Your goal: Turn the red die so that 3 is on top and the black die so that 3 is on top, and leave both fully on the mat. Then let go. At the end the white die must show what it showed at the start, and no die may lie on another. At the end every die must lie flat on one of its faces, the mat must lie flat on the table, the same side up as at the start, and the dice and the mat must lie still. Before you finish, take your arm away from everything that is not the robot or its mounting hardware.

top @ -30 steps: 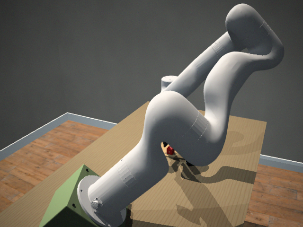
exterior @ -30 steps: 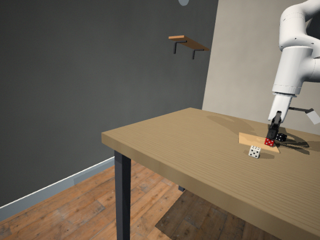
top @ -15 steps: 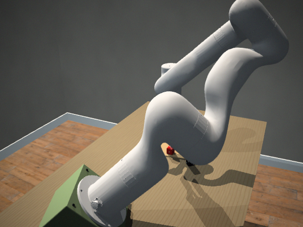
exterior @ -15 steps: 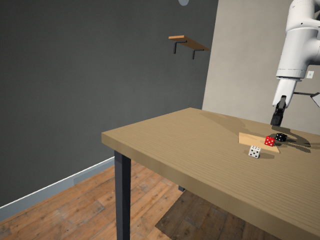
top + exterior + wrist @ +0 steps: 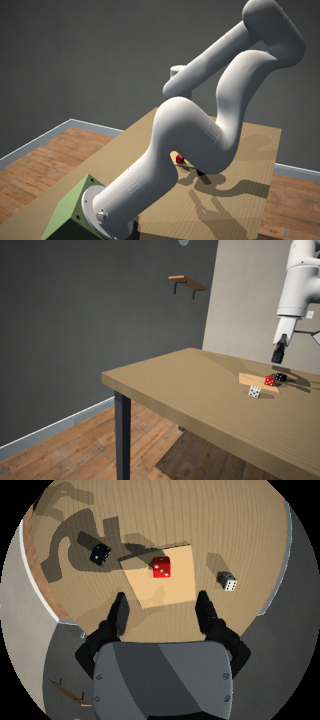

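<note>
Open gripper point(image 5: 277, 362) point(image 5: 163, 614) waits above red die point(image 5: 179, 158) point(image 5: 269, 381) point(image 5: 161, 567) on tan mat point(image 5: 249, 379) point(image 5: 172, 587)

From my remote station, I judge the cube light, rigid, perhaps slick; I would pinch opposite side faces squarely. Black die point(image 5: 200, 172) point(image 5: 281, 377) point(image 5: 100, 554) sits off the mat.

Claw point(image 5: 277, 363) point(image 5: 162, 611) raised, now above red die point(image 5: 179, 158) point(image 5: 269, 381) point(image 5: 161, 567), apart
</note>
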### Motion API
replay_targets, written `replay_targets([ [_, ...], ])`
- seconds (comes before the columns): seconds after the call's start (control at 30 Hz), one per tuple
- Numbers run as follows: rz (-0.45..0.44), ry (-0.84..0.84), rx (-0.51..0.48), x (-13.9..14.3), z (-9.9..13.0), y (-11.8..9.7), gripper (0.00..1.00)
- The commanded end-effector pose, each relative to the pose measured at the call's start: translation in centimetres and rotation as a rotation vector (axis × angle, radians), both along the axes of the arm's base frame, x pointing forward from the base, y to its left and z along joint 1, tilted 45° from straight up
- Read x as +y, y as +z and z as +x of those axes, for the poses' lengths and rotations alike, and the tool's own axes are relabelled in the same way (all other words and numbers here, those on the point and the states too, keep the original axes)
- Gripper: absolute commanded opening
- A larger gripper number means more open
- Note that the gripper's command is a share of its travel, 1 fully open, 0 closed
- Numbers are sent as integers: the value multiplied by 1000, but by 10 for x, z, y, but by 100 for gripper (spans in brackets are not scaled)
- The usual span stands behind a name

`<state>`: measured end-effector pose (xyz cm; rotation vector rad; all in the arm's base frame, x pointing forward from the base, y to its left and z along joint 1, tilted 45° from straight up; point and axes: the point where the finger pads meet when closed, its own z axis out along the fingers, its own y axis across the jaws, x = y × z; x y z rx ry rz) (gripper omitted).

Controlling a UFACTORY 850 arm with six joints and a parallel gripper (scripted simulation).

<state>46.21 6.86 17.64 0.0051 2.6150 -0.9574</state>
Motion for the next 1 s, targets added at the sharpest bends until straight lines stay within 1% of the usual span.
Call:
replay_targets([
  [0.0,1,0,-1,1,0,0,100],
  [0.33,-5,13,10,-2,0,2,100],
  [0.4,-22,51,43,-8,-2,6,100],
  [0.5,-67,151,132,-25,-8,16,100],
  [0.6,-92,205,180,-34,-12,21,100],
  [0.63,-93,207,181,-34,-12,21,100],
  [0.67,-112,248,217,-41,-15,25,100],
  [0.77,-116,258,226,-43,-16,26,100],
  [0.8,-141,310,272,-51,-20,30,100],
  [0.83,-154,340,298,-56,-22,33,100],
  [0.9,-165,363,319,-60,-24,35,100],
  [0.97,-188,411,361,-67,-28,39,100],
])
